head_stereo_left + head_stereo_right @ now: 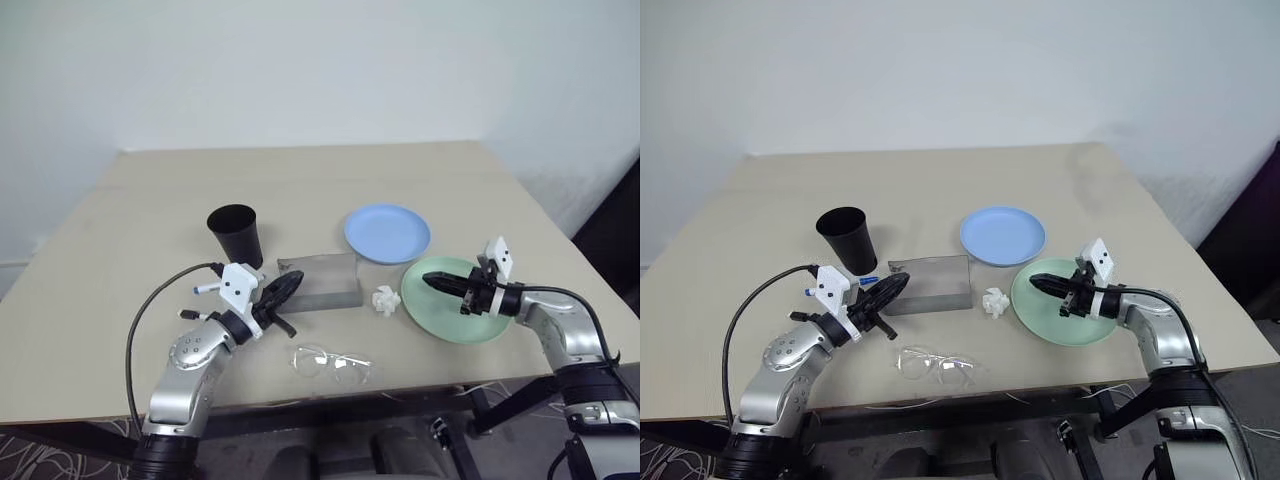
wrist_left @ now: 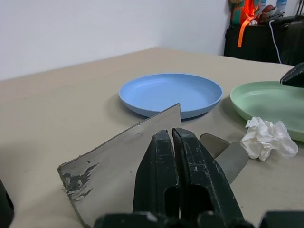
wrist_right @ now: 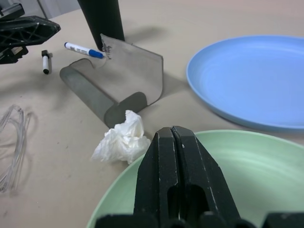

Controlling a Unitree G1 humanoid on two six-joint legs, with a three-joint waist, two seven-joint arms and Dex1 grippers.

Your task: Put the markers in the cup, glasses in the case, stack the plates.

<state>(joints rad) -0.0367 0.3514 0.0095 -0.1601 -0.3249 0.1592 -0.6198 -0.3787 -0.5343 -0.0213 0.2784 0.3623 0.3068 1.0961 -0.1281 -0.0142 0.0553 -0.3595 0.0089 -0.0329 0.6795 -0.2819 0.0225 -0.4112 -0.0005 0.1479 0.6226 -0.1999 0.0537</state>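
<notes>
Two grippers hang low over the near half of the beige table (image 1: 130, 200), both with their black fingers pressed together and nothing between them. Nearest the front edge lie the glasses (image 1: 332, 364), flat on the tabletop, clear-framed, between the two arms and touched by neither. Just behind them, the left gripper (image 1: 284, 287) points over the left part of the grey case (image 1: 322, 281), its tips near the far left corner as seen from the head; its wrist camera looks along the closed fingers (image 2: 164, 164) over the case's raised flap. The right gripper (image 1: 436, 281) hovers above the mint green plate (image 1: 458, 320), which sits at the table's right front. A small crumpled white wad (image 1: 386, 300) lies between the case and the green plate, just beside the plate's rim. At the left of the case, partly behind the left wrist, lie the two markers: the blue-capped marker (image 3: 83, 49) close to the case's far left corner and the foot of the cup, and the black-tipped marker (image 3: 45, 62) a little apart from it. The black cup (image 1: 237, 235) stands upright behind them, just left of the case. Farther back on the right, the light blue plate (image 1: 387, 232) lies flat beside the green one, their rims near but not overlapping.
</notes>
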